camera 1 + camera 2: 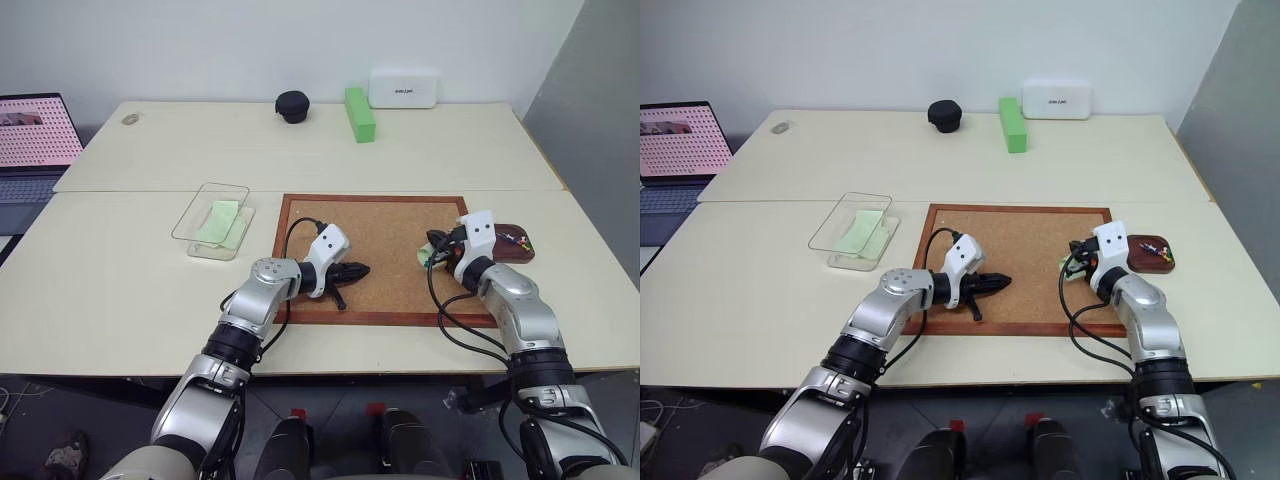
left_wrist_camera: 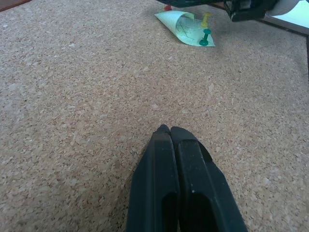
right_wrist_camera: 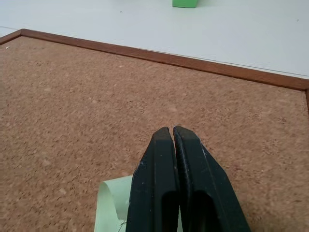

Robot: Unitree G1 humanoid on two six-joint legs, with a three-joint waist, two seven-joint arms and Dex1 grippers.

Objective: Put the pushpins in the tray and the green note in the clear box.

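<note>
A pale green note (image 2: pixel 186 28) lies curled on the cork board (image 1: pixel 385 225) near its right edge, with a yellow pushpin (image 2: pixel 206 19) and a green pushpin (image 2: pixel 205 37) standing in it. My right gripper (image 1: pixel 432 243) hovers shut just above that note (image 3: pixel 113 205), with nothing between its fingers. My left gripper (image 1: pixel 360 271) rests shut low over the board's middle, pointing toward the note. Another pale green slip (image 1: pixel 218 222) lies inside the clear box (image 1: pixel 195 232) left of the board. The dark brown tray (image 1: pixel 522 256), right of the board, holds several coloured pushpins (image 1: pixel 517 240).
At the table's back stand a bright green block (image 1: pixel 359 113), a white rounded case (image 1: pixel 404 88) and a black round object (image 1: pixel 293 106). A laptop (image 1: pixel 35 140) sits off the far left. The table's edge runs just past the tray.
</note>
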